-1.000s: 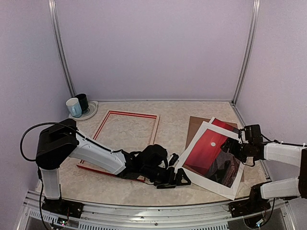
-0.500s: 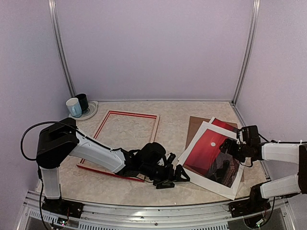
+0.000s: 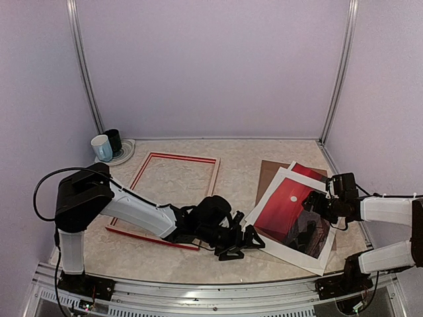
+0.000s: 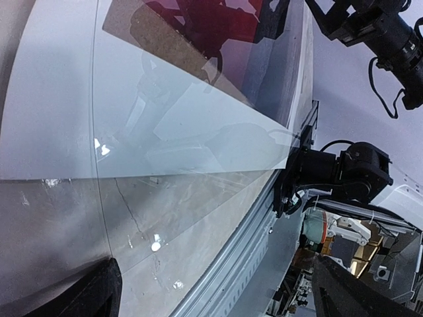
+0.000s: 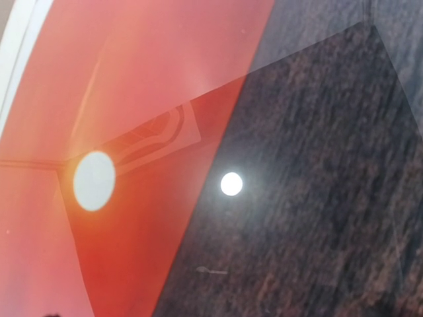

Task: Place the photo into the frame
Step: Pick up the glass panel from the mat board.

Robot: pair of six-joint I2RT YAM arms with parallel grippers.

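This is a robotics lab test cell: plain lilac panel walls (image 3: 211,66) joined at aluminium corner posts (image 3: 84,72) enclose a stone-patterned tabletop (image 3: 241,162), with an aluminium rail (image 3: 198,292) along the near edge and a loose cable (image 3: 35,198).

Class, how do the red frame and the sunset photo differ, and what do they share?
The frame is an open outline; the photo is a solid picture. The frame lies left, the photo right. The frame is plain red; the photo adds a white sun and dark ground. Both are rectangular, red and flat.
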